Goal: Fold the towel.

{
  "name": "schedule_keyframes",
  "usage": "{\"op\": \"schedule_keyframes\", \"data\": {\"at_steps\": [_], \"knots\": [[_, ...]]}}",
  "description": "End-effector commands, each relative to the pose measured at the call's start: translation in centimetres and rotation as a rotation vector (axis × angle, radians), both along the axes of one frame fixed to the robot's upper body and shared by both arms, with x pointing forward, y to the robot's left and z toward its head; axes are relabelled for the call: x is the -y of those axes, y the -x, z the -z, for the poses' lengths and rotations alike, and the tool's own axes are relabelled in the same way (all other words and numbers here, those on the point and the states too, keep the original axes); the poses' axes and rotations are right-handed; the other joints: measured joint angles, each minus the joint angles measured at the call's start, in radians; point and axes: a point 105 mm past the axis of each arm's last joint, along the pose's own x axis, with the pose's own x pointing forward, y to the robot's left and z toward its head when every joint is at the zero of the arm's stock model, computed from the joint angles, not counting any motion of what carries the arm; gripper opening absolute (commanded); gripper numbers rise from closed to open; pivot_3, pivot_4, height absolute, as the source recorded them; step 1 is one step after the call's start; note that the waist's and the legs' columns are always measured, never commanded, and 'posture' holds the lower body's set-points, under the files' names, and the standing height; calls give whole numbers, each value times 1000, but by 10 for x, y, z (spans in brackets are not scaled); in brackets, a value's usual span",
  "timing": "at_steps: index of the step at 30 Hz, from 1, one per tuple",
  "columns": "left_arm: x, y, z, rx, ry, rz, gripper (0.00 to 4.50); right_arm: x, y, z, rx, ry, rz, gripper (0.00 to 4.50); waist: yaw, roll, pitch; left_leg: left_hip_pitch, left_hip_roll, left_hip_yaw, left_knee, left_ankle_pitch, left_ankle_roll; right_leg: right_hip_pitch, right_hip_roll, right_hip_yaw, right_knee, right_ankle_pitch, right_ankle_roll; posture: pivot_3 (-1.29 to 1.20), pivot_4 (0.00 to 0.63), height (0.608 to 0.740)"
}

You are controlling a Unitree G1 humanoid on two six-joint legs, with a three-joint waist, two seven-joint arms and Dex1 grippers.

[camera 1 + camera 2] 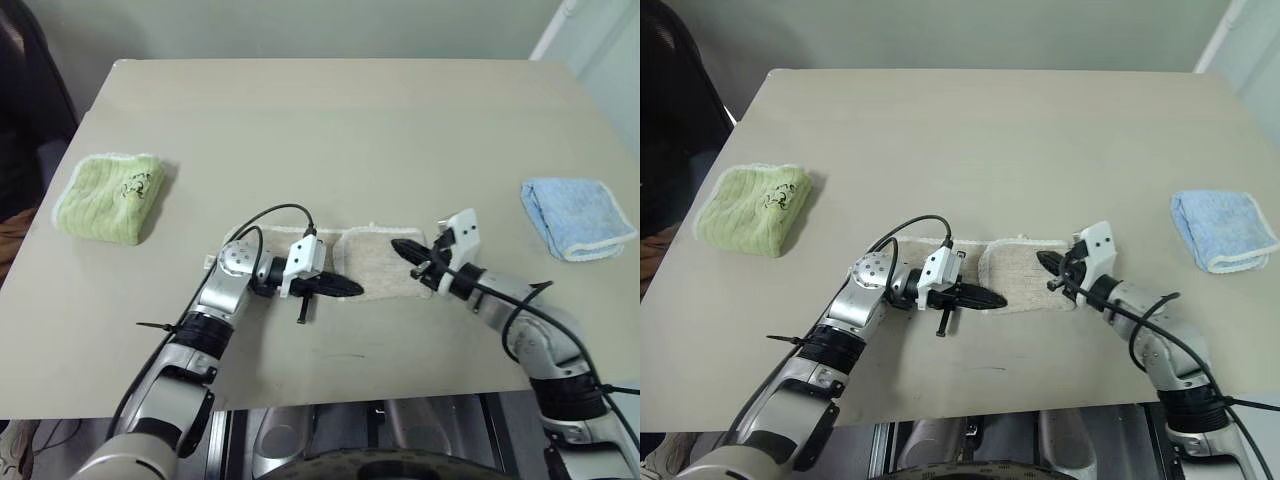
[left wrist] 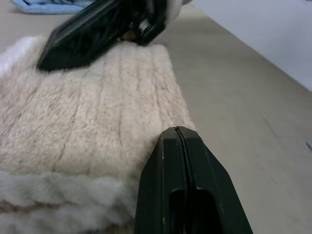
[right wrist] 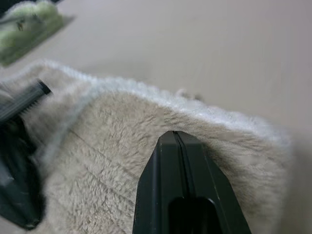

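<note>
Some way in from the front edge of the table point(image 1: 330, 120), the towel point(image 1: 385, 262) is lying folded, with both grippers down at it.

The left gripper point(image 1: 352, 288) is resting its pressed-together fingers at the towel's front edge, while the right gripper point(image 1: 398, 245) is poking its pressed-together fingers over the towel's right part, gripping nothing. A green folded towel point(image 1: 108, 196) is sitting near the left edge, a blue folded towel point(image 1: 578, 216) near the right edge, both well apart from the beige one.

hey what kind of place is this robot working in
Probably a lab or test workspace, not a home: a plain beige table against a bare wall, holding a tan towel between the grippers, with a folded green towel and a folded blue towel set apart at its sides.
</note>
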Motion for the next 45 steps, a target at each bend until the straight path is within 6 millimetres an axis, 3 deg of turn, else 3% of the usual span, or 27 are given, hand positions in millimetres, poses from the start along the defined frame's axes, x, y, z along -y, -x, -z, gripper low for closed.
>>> {"op": "schedule_keyframes", "data": {"at_steps": [1,5,11,14,19,23,27,33,40,41,45], "knots": [[-7,4,11,0,-45,3,35,0,-4,3,36,29,21,0,0,0,0,0,0,0,0,0,0,0,0,0,0,0,0,0,150,703],[-2,-2,6,30,10,-41,35,-1,-8,0,50,13,28,0,0,1,0,0,0,0,0,0,0,0,0,0,0,0,0,0,150,703],[7,-15,-17,3,172,-117,35,-2,-7,4,81,69,1,0,1,1,0,-1,0,0,0,0,0,0,-1,0,0,0,-1,0,150,703],[6,-22,-41,2,257,-151,35,-4,-3,2,117,74,-26,0,0,1,0,-1,0,0,0,0,-2,0,-1,0,0,0,-1,0,150,703],[-6,-27,-85,-68,365,-158,35,-7,9,-25,126,-90,-84,0,1,1,0,-2,0,0,0,1,-3,-1,0,-1,0,0,-1,0,150,703],[-35,-34,-119,-148,404,-212,952,-14,34,-49,132,-149,-260,0,0,1,0,-2,0,1,0,6,-12,0,0,-1,-1,-1,-1,0,150,703],[-61,-21,-128,-237,360,-215,2299,-14,39,-66,143,-162,-309,0,-6,0,0,-2,0,1,-2,6,-16,-2,1,0,-1,-2,-2,0,150,703],[-118,-18,-134,-293,345,-426,4427,-18,41,-70,158,-48,-411,1906,-6,0,0,-2,0,0,-3,5,-18,-4,1,0,0,-4,-4,0,150,703],[-164,5,-123,-443,357,-668,4500,-26,54,-69,163,65,-576,4255,-6,0,0,-3,0,-1,-5,3,-20,-6,1,0,0,-7,-6,0,150,703],[-169,9,-120,-481,347,-705,4500,-26,55,-68,161,76,-593,4466,-6,0,0,-3,1,-1,-5,3,-21,-6,1,0,0,-7,-6,0,150,703],[-194,24,-101,-655,298,-930,4500,-28,44,-69,170,83,-585,4466,-7,0,0,-2,1,-1,-7,2,-22,-7,2,0,0,-9,-8,0,150,703]]}}
